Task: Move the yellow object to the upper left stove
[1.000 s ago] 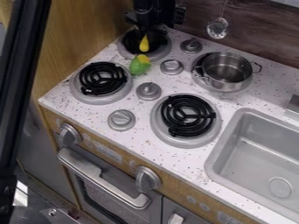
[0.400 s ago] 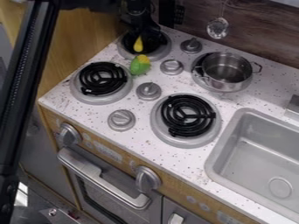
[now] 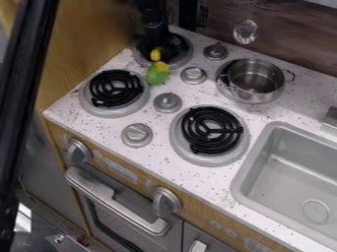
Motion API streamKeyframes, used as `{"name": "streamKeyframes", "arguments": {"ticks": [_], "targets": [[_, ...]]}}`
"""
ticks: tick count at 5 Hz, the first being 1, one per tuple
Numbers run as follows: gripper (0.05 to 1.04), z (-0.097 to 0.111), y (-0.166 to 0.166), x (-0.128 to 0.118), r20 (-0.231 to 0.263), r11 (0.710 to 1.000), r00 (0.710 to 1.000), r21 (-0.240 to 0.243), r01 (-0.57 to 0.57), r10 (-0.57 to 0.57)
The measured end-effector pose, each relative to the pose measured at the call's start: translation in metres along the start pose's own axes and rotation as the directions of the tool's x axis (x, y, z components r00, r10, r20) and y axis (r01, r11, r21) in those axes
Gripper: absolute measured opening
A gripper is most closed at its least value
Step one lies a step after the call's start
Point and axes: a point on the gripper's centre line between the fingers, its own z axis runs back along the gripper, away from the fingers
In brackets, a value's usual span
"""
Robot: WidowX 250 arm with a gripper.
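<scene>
Your gripper [image 3: 156, 46] hangs down over the upper left burner [image 3: 186, 55], with the yellow object [image 3: 155, 54] right at its lower end. Just in front of that you have a green object with a yellow top [image 3: 156, 75], near the lower left burner [image 3: 115, 89]. On your upper right sits a metal pot [image 3: 254, 92] on its burner, and the lower right burner [image 3: 211, 130] shows its black coil. You can see the sink [image 3: 299, 172] at the right and the oven handle [image 3: 118, 202] below the speckled counter [image 3: 172, 179]
</scene>
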Motion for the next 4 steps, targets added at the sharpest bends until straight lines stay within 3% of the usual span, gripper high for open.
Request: {"name": "streamKeyframes", "arguments": {"ticks": [1,2,3,4], "targets": [[0.999,0.03,-0.003,-0.002,0.037,1.0,0.999,0.003,0.009,-0.009],[0.999,0.06,-0.01,-0.038,-0.032,1.0,0.999,0.001,0.031,-0.031],[0.999,0.087,-0.025,-0.076,-0.128,0.998,0.99,-0.028,0.048,-0.051],[0.999,0.113,-0.047,-0.111,-0.181,0.996,0.982,-0.071,0.048,-0.06]]}}
